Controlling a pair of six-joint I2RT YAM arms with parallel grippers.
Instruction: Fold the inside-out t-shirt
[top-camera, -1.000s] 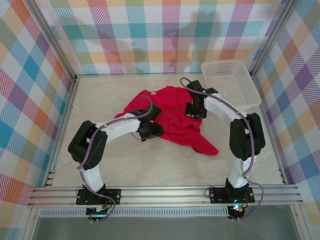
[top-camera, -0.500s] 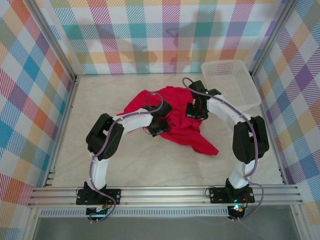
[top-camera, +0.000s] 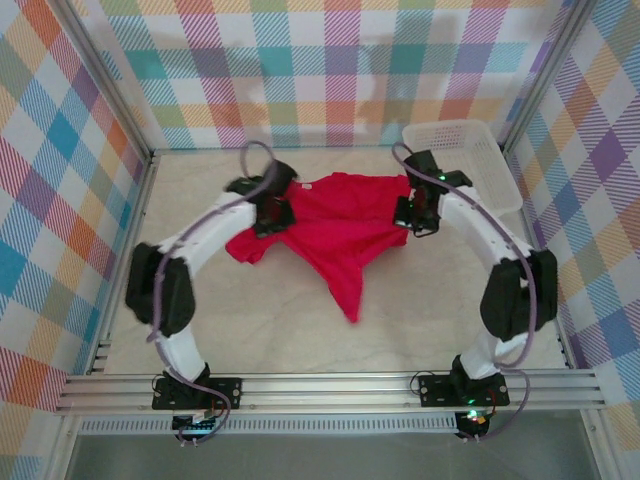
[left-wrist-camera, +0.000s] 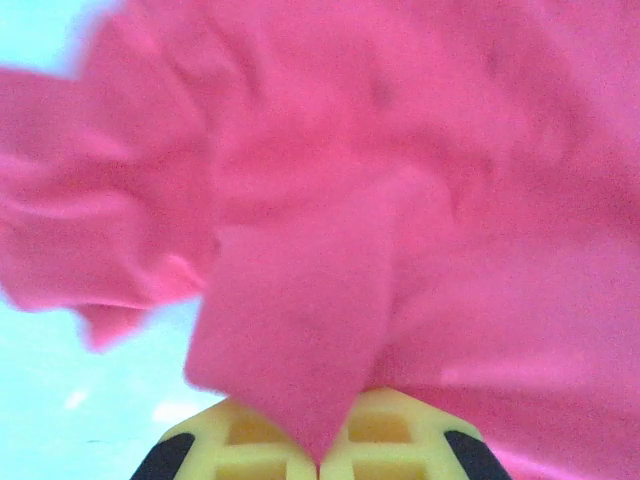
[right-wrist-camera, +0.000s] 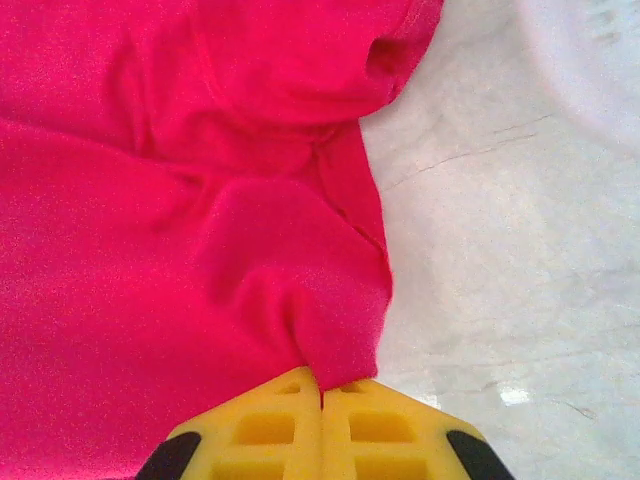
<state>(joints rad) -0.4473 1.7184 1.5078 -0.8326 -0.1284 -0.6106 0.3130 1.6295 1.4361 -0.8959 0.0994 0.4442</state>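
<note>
you had the inside-out t-shirt (top-camera: 335, 225) stretched between the two arms over the far half of the table (top-camera: 250, 320). its upper edge ran roughly straight from one gripper to the other. below that edge the red cloth narrowed to a point toward the near side, about midway between the arms. a bunched flap drooped at the left end, beside the left arm. from above you could not tell whether the low point touched the table.

left gripper (top-camera: 270, 212): at the shirt's left end. in the left wrist view its yellow fingers (left-wrist-camera: 250, 445) were pressed together, with a fold of the shirt (left-wrist-camera: 400, 200) pinched in the seam between them. the fabric fanned out, wrinkled, beyond the tips. jaws: closed on the shirt.

right gripper (top-camera: 412, 212): at the shirt's right end, near the white basket (top-camera: 500, 195) in the far right corner and apart from it. in the right wrist view the yellow fingers (right-wrist-camera: 265, 430) met with a tuck of the shirt (right-wrist-camera: 150, 250) caught between them. a hemmed edge ran away from the grip, with pale marbled table (right-wrist-camera: 500, 250) bare to its right. jaws: closed on the shirt.
</note>
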